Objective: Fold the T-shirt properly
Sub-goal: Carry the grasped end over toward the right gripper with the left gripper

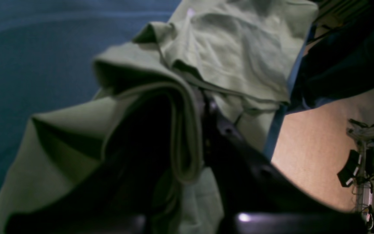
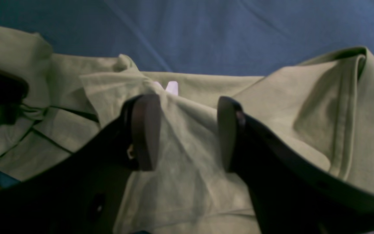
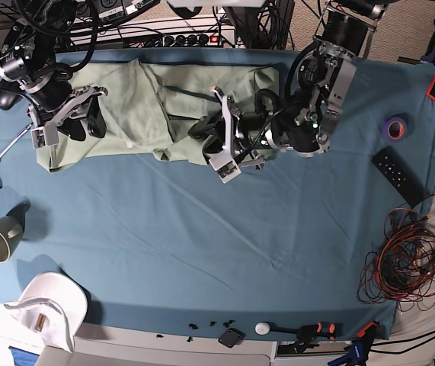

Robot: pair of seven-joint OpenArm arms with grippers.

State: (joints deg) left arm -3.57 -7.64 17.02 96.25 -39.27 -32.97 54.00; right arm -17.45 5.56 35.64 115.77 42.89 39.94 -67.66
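The pale sage-green T-shirt (image 3: 141, 107) lies crumpled along the far side of the blue table cloth (image 3: 202, 244). My left gripper (image 3: 204, 131) is at the shirt's near right part. In the left wrist view it (image 1: 196, 107) is shut on a thick fold of the T-shirt (image 1: 232, 55), and the fabric drapes over the dark fingers. My right gripper (image 3: 91, 122) is over the shirt's left end. In the right wrist view it (image 2: 187, 130) is open, its pads (image 2: 144, 130) standing either side of a raised ridge of the T-shirt (image 2: 304, 107).
A grey mug (image 3: 0, 236) and a white cap (image 3: 46, 309) sit at the near left. A black remote (image 3: 398, 174), a purple tape roll (image 3: 394, 127) and a tangle of cables (image 3: 404, 259) lie at the right. Clamps hold the cloth's edges.
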